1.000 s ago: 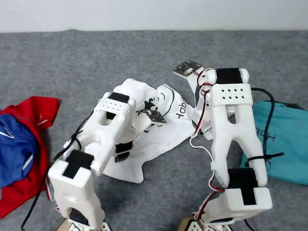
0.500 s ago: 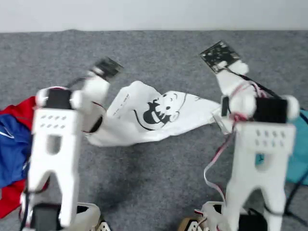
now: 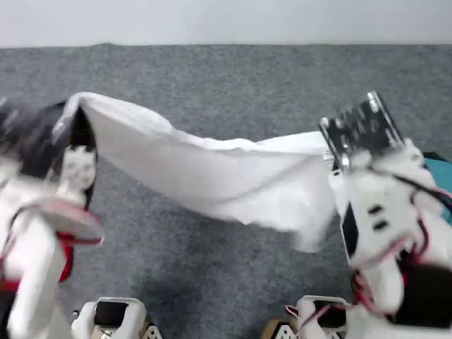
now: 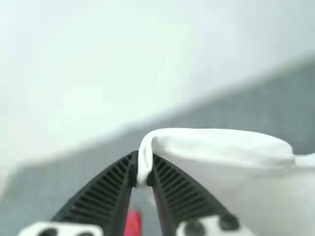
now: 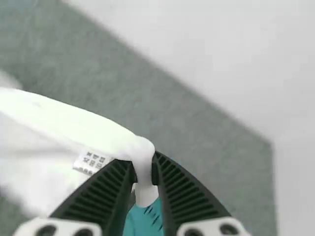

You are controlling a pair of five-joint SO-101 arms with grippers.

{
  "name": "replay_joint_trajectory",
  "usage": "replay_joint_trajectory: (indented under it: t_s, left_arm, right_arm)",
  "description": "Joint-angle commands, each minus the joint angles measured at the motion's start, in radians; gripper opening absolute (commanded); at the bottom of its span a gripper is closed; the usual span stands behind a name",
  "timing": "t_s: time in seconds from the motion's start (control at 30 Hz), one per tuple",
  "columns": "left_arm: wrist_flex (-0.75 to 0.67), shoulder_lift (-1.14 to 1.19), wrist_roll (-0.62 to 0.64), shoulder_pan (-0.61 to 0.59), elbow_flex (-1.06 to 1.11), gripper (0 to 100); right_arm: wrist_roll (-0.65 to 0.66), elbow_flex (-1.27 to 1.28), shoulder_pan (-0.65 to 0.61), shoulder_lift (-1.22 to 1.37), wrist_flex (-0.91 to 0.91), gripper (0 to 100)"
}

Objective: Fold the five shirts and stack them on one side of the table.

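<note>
A white shirt point(image 3: 212, 173) hangs stretched in the air between both arms, above the grey table. My left gripper point(image 4: 141, 172) is shut on one end of the white shirt point(image 4: 216, 152), high at the left side of the high view. My right gripper point(image 5: 142, 174) is shut on the other end of the white shirt point(image 5: 64, 128), near a small label, at the right of the high view. A teal shirt point(image 5: 142, 216) shows under the right gripper.
The teal shirt point(image 3: 441, 169) lies at the right table edge behind the right arm. A red shirt point(image 4: 132, 223) shows as a sliver below the left gripper. Grey table point(image 3: 233, 78) stretches open beyond the lifted shirt.
Both arms have risen and spread apart, lifting the white shirt off the table and pulling it taut. A second ago it lay crumpled between them.
</note>
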Motion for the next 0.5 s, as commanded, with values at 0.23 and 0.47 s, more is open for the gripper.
replay_joint_trajectory:
  t_s: [0.23, 0.47]
  left_arm:
    - [-0.066, -0.181, -0.127, -0.008, -0.045, 0]
    - [-0.066, -0.226, -0.361, -0.012, -0.193, 0]
  right_arm:
    - [0.138, -0.009, 0.021, -0.245, -0.154, 1.0]
    - [0.166, -0.006, 0.174, -0.331, -0.217, 1.0]
